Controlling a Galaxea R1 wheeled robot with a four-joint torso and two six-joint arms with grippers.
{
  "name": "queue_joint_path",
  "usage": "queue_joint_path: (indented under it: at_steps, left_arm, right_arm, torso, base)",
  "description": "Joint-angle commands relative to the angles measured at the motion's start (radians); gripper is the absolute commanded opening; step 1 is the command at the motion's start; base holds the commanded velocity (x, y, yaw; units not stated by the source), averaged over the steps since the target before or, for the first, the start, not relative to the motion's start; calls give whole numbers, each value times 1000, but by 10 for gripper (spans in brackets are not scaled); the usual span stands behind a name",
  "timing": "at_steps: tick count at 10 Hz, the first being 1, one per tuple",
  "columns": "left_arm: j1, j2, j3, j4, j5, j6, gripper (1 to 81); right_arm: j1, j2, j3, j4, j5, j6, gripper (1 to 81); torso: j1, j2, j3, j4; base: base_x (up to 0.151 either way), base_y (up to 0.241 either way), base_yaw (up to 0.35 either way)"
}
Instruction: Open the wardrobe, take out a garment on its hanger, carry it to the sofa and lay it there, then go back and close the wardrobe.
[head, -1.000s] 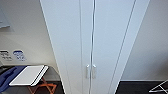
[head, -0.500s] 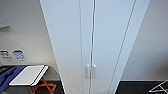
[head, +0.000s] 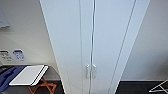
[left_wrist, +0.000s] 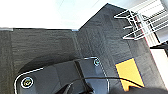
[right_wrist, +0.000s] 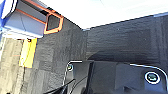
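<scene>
Left wrist view: dark grey flat plate (left_wrist: 50, 75) with rounded corners and a thin pale edge outline. Round fittings at two corners (left_wrist: 27, 82), ringed white with a greenish centre; the smaller one (left_wrist: 96, 62) looks teal. Thin black cable (left_wrist: 110, 78) arcs over the plate. Right wrist view: same dark plate (right_wrist: 115, 77), pale edge, round fitting (right_wrist: 151, 77), small screw-like fitting (right_wrist: 69, 67), dark jointed bar (right_wrist: 88, 77), black cables (right_wrist: 65, 88).
</scene>
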Motion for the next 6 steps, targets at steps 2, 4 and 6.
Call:
queue_joint_path:
  at_steps: [2,4,6]
  left_arm:
    - [-135,-86,104,-7,69,-7,811]
    - [-181,-104,146,-4,103,-8,811]
    - [-236,-136,190,-4,105,-8,811]
  right_arm:
    - [145,-79,118,16,-61,-1,811]
    - [199,-119,202,20,-98,-1,811]
    - [245,-147,260,19,-95,-1,811]
  torso:
    - [0,0,0,0]
    - [0,0,0,0]
    - [0,0,-1,0]
  base:
    - [0,0,0]
    - [0,0,0]
    - [0,0,0]
